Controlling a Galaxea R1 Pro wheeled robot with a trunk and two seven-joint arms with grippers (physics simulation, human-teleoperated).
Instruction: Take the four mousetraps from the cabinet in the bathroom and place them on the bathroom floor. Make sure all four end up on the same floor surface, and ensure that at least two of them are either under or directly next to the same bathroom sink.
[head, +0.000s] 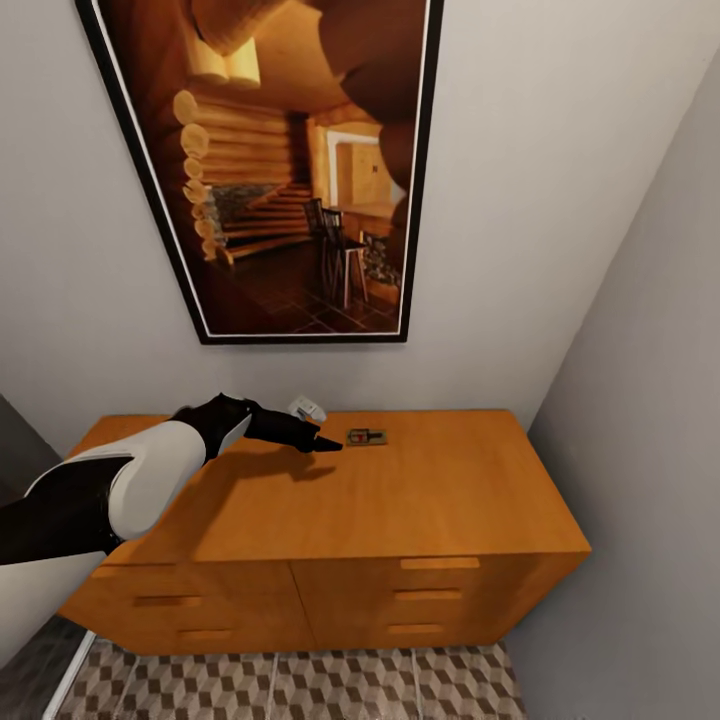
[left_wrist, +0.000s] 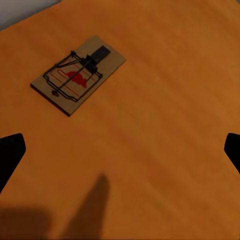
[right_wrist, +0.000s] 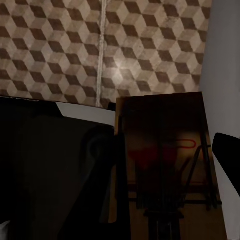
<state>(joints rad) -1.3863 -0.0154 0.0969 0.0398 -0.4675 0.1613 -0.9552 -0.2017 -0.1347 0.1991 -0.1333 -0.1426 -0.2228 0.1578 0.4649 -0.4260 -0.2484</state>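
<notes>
One mousetrap (head: 366, 437) lies flat on the orange-brown cabinet (head: 440, 500), near the top's back edge. My left gripper (head: 328, 444) hovers just left of it, a little above the wood. In the left wrist view the same mousetrap (left_wrist: 79, 75) lies ahead of the open gripper (left_wrist: 120, 152), whose fingertips (left_wrist: 11, 155) stand wide apart with bare wood between them. In the right wrist view my right gripper (right_wrist: 167, 157) is shut on a second mousetrap (right_wrist: 160, 125), held above the cube-patterned bathroom floor (right_wrist: 60, 45). The sink is out of view.
A large framed picture (head: 290, 170) hangs on the wall above the cabinet. A small white camera (head: 308, 407) sits on my left wrist. A grey wall (head: 650, 450) closes in on the right. Patterned floor (head: 300, 685) runs along the drawer fronts.
</notes>
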